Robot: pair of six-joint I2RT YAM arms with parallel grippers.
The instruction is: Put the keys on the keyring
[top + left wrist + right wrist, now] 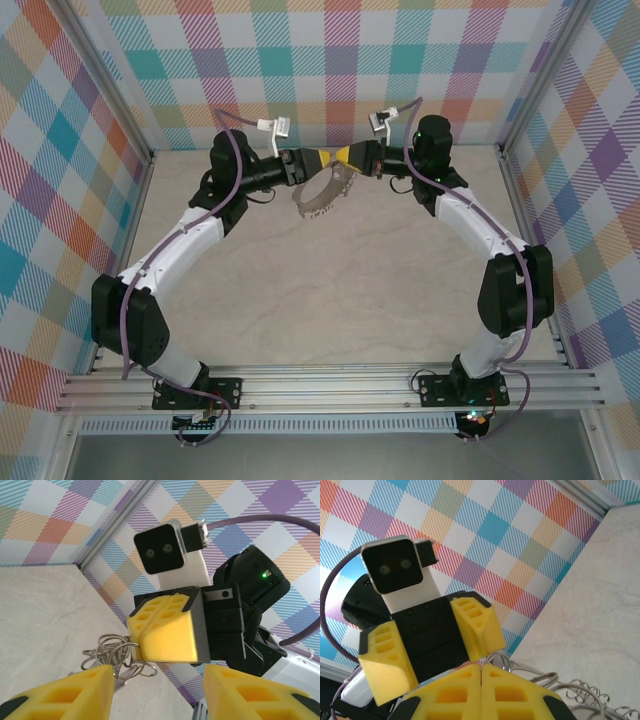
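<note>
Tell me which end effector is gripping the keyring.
The right end effector: it is clamped shut on the keyring, while the left end effector stands open, holding nothing.

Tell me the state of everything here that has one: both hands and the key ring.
left hand, open, fingers apart with nothing gripped between them
right hand, shut, pinching the key ring at its fingertips
key ring, held by the right hand and hanging from its tips, in front of the open left hand
</note>
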